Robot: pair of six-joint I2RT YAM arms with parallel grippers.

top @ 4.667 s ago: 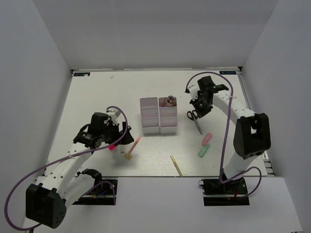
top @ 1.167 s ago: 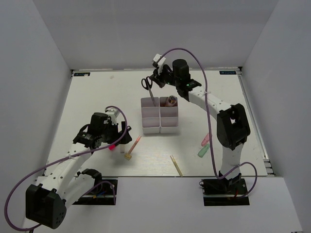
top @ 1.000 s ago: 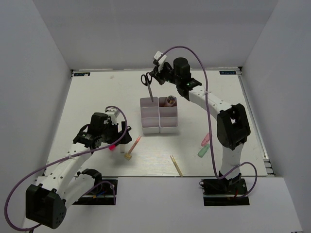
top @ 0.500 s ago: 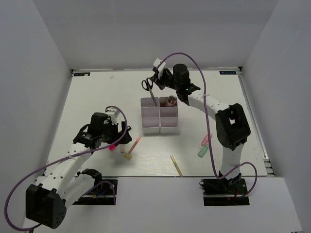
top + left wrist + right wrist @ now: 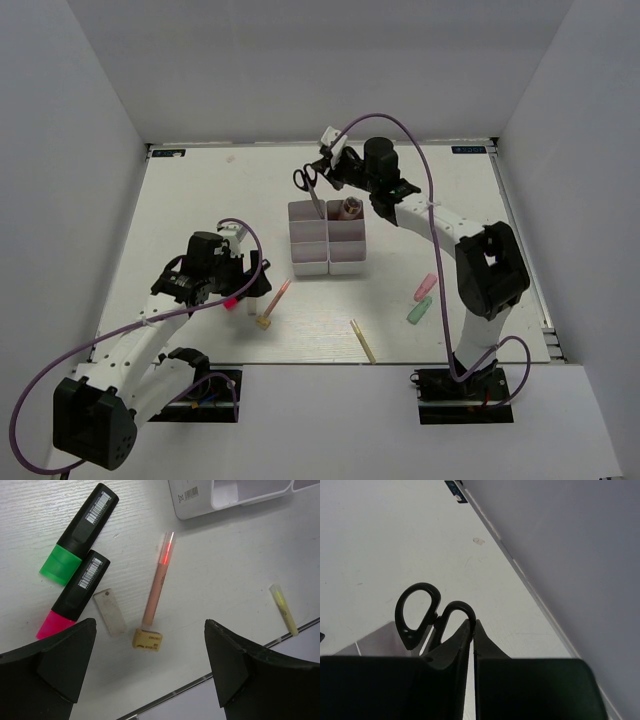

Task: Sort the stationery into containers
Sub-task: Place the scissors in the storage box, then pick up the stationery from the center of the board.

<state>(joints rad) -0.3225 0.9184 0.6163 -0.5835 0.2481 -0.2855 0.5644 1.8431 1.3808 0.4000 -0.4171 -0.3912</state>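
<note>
The right gripper [image 5: 472, 628] is clenched on one handle loop of the black-handled scissors [image 5: 311, 189], holding them upright above the white bins [image 5: 310, 267]. The handles are at the top, and the blade tips point down at the back-left compartment and appear to enter it. The top view does not show whether the tips touch the bottom. The back-right compartment holds one pinkish-brown item [image 5: 349, 208] whose type cannot be identified. The other four compartments appear to hold nothing. The left gripper [image 5: 149, 630] hangs with its fingers [image 5: 55, 665] spread wide and grasps nothing. On the table below it lie a green marker [image 5: 75, 537] and a magenta marker [image 5: 72, 600] touching side by side, a pale flat piece [image 5: 110, 618], a small tan piece [image 5: 146, 640] and a pink pencil [image 5: 157, 582]. A tan pencil [image 5: 363, 341] lies near the front edge, and a pink marker [image 5: 426, 286] and a mint-green marker [image 5: 419, 310] lie to the right of the bins. Assessment: the task is at an early stage, with one item stored, the scissors not yet released, and all other stationery left to sort
</note>
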